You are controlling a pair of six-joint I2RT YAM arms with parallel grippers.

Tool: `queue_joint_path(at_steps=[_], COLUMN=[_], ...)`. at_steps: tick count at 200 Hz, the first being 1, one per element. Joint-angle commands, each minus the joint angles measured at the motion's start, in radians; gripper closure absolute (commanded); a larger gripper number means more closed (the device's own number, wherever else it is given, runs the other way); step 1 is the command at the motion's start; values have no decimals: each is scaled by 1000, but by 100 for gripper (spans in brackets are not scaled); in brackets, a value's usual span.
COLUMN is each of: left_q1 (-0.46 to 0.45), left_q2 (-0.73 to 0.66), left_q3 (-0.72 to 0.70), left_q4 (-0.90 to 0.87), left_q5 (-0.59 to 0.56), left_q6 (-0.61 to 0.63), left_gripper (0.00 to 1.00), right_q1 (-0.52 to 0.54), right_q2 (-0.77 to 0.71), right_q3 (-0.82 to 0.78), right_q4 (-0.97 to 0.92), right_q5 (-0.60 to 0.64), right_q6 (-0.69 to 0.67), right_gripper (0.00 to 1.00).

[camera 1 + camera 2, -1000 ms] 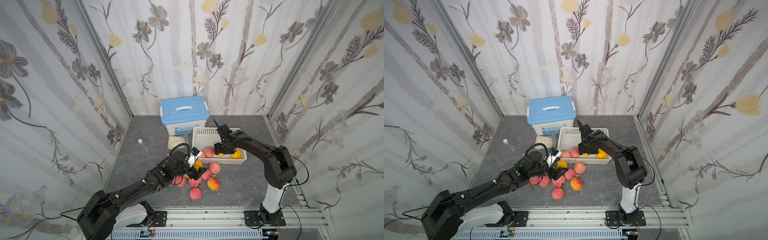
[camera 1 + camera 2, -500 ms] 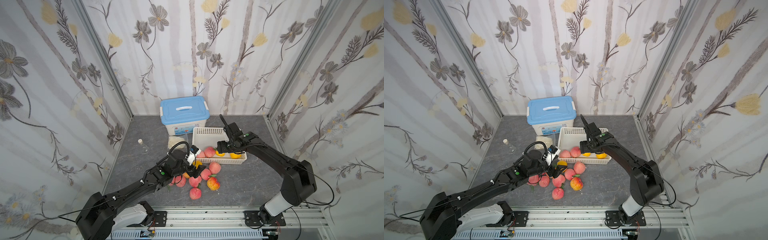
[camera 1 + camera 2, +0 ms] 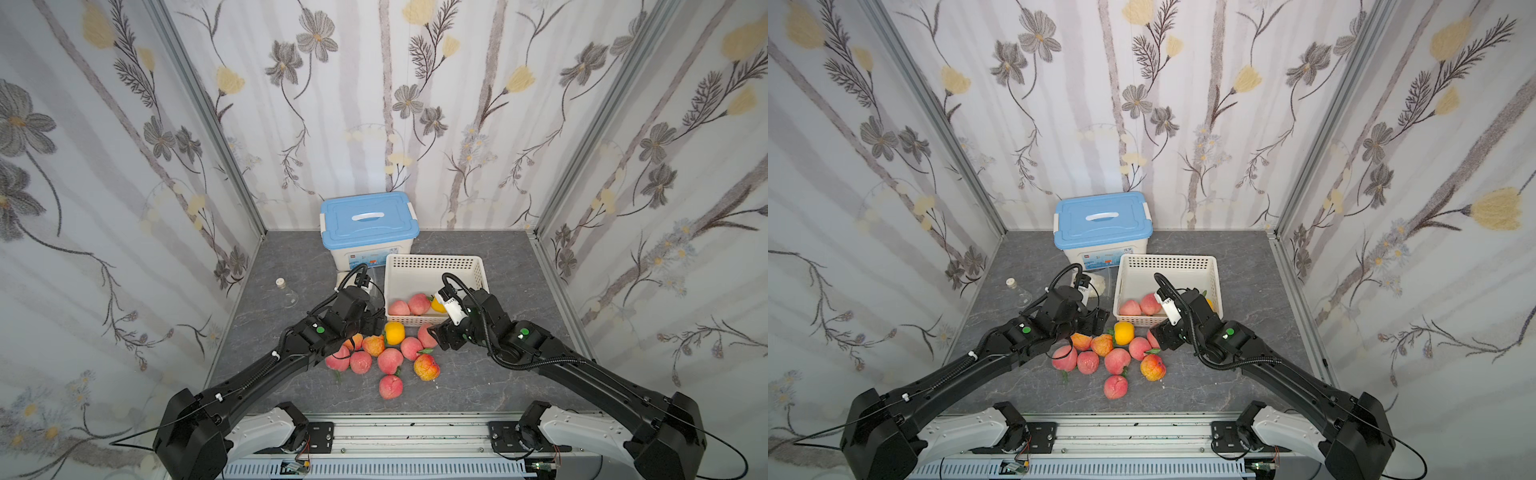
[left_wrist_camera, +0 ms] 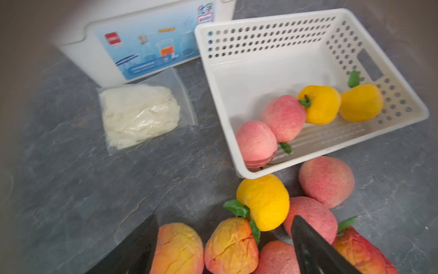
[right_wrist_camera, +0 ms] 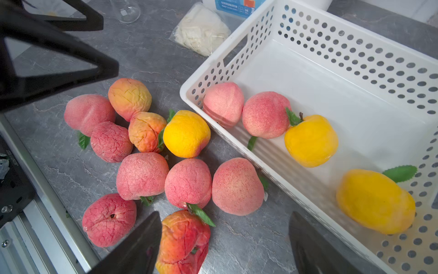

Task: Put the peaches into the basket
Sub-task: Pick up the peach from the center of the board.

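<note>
I see left fingers (image 4: pixel 308 239) and right fingers (image 5: pixel 139 244) released. Past the right ones, a yellow peach (image 5: pixel 375 201) lies crosswise in the basket (image 5: pixel 355 47), leaf farthest.

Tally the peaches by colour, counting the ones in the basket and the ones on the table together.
Pink-red peaches: 8
Orange-blushed peaches: 3
Yellow peaches: 3
Total: 14, with 4 of them in the basket (2 pink-red, 2 yellow)
</note>
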Motion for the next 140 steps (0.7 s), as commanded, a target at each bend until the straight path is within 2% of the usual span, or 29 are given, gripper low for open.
queue_joint_path(at_steps=[1,59,99,105,140], left_q1=[40,179,196,199,199], left_q2=[-2,91,215,228,299], left_q3=[13,62,112,117,128], left_q4=[-172,-246,-262,-262,-277], left_q5=[-69,48,61,64,59], left_q6=[-143,-193,-187,-187,-190], left_gripper=[10,15,14,14,13], right_q1=[24,82,87,122,157], right_q2=[-47,-164,-184,-186,-174], right_q3=[-51,-144,-150,-151,-143], right_q4=[173,265,268,267,247], right_q5=[-68,-145,-211,-221,-229], right_q6=[-50,-91,-112,-119,-152], right_gripper=[17,17,17,17,16])
